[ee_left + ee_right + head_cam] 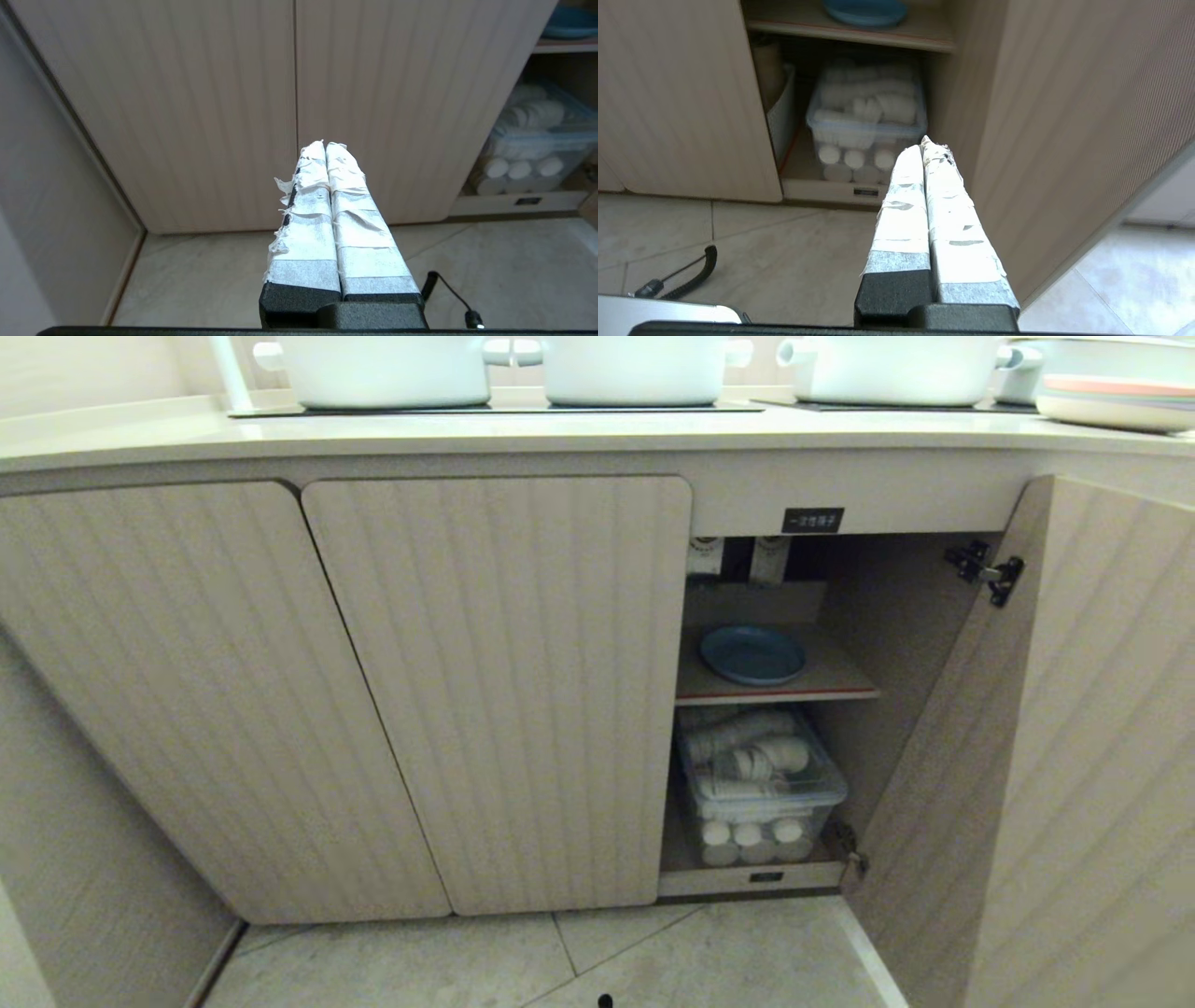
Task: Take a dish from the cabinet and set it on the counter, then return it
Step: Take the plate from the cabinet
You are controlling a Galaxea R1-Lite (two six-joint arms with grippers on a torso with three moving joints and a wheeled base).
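We find the beige wood-look cabinet (495,691) with vertically ribbed, round-cornered doors standing with its right-hand door (1055,756) swung open and the two doors to the left closed. A small black label with white characters (812,520) sits on the rail above the open bay. On the inner shelf (840,683) lies the round, shallow light-blue dish (752,653), flat and alone, touched by neither arm. Below the shelf we note a clear plastic bin (761,789) packed with white rolls or cups; we cannot tell which.

Above runs the long cream-beige counter (560,434), carrying white pots (635,369) on black inset cooktop panels (495,408), and at its far right a stack of pastel plates (1116,397).

Neither arm appears in the head view. The left gripper (325,144), its fingers wrapped in white tape, has them pressed together, empty, low above the tiled floor (653,961) and facing the closed doors. The right gripper (922,142), likewise taped, is closed with nothing between its fingers, pointing toward the open bay, well short of the dish (865,11) on the shelf above.
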